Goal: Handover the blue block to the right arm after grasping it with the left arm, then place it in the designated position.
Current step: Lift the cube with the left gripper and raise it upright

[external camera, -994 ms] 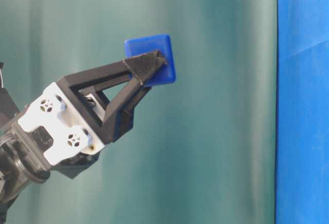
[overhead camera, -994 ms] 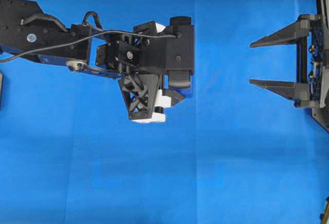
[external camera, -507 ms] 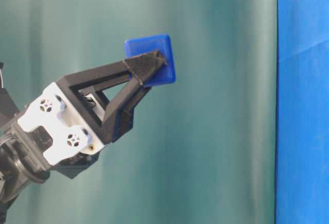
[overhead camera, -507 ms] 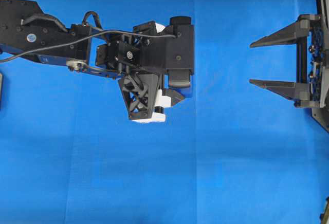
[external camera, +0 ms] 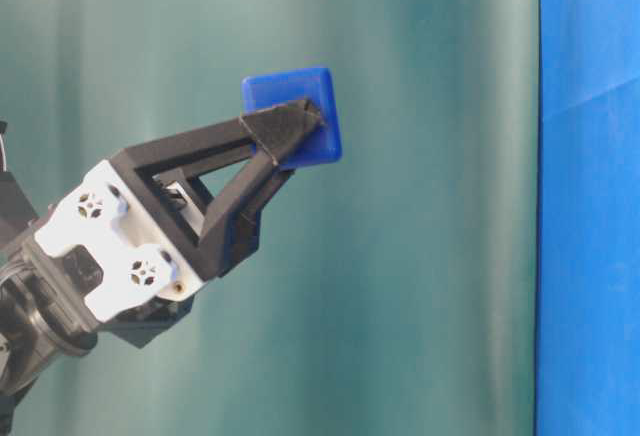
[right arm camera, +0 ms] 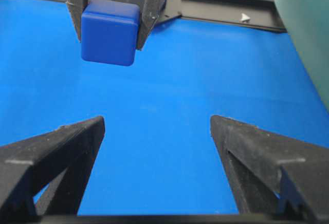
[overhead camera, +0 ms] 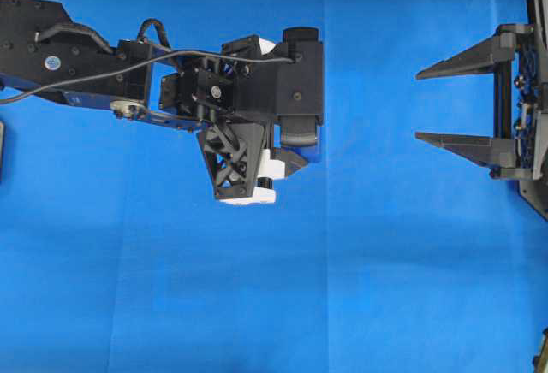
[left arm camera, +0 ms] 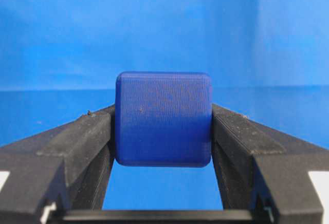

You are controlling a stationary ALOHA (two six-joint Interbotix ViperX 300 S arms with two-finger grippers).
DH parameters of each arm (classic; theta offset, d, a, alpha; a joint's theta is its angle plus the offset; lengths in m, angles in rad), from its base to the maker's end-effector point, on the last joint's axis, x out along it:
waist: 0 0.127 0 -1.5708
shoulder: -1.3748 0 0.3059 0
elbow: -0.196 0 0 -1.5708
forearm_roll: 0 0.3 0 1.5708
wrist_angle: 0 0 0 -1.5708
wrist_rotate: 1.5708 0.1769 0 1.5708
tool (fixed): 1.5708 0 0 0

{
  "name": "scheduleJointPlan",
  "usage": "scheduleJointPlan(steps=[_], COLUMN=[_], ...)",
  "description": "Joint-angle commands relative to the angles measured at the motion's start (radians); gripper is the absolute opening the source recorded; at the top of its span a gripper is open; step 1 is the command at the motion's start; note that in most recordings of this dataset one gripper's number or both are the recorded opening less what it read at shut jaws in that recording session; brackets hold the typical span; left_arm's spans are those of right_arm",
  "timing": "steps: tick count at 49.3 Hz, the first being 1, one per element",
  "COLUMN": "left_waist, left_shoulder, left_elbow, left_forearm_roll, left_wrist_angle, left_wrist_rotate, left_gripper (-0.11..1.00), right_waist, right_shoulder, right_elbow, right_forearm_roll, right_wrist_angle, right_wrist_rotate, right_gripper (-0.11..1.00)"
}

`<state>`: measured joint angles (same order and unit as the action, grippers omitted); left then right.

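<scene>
Nearest in the left wrist view, the small dark-blue cube with rounded edges, the blue block (left arm camera: 163, 118), sits clamped between the two black pointed fingers (left arm camera: 77, 144) of the left gripper (external camera: 295, 136), the one with white plastic brackets; the jaws press on its two opposite side faces near the tips, and from table level the block is held well clear of the blue cloth (overhead camera: 342, 287), its front half jutting past the fingertips. Farther off, across open cloth, the all-black right gripper (overhead camera: 424, 105) waits with its jaws spread wide and nothing between them; in its wrist view the block hangs ahead and to the upper left of its gap, not yet lined up. The step in hand looks like the handover, so the right gripper should probably come in centred on the block, its fingers closing on the free faces or the protruding front part, clear of the left fingers. The left jaws ought to let go only once the right ones are firmly shut, lest the cube drop. By count: one blue block, two grippers, two fingers on each, one cloth; no marked placing spot shows in these views.
</scene>
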<state>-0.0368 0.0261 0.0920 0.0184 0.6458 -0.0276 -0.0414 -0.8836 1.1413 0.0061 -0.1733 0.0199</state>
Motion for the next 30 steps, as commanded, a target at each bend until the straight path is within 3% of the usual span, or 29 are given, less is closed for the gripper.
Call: scheduleJointPlan(steps=[1, 20, 30], left_waist=[0.0, 0.0, -0.002], left_shoulder=[-0.034, -0.038, -0.06], left_elbow=[-0.015, -0.011, 0.014], left_forearm_roll=[0.003, 0.002, 0.002], left_wrist_angle=[-0.006, -0.011, -0.072], left_wrist_rotate=[-0.002, -0.002, 0.0], left_gripper=[0.49, 0.49, 0.49], right_waist=[-0.002, -0.002, -0.002], right_shoulder=[0.005, 0.005, 0.005], right_elbow=[-0.009, -0.011, -0.014], right_forearm_roll=[0.002, 0.002, 0.002], right_wrist_angle=[-0.005, -0.005, -0.005], right_wrist_rotate=[0.002, 0.002, 0.002], right_gripper=[0.97, 0.97, 0.97])
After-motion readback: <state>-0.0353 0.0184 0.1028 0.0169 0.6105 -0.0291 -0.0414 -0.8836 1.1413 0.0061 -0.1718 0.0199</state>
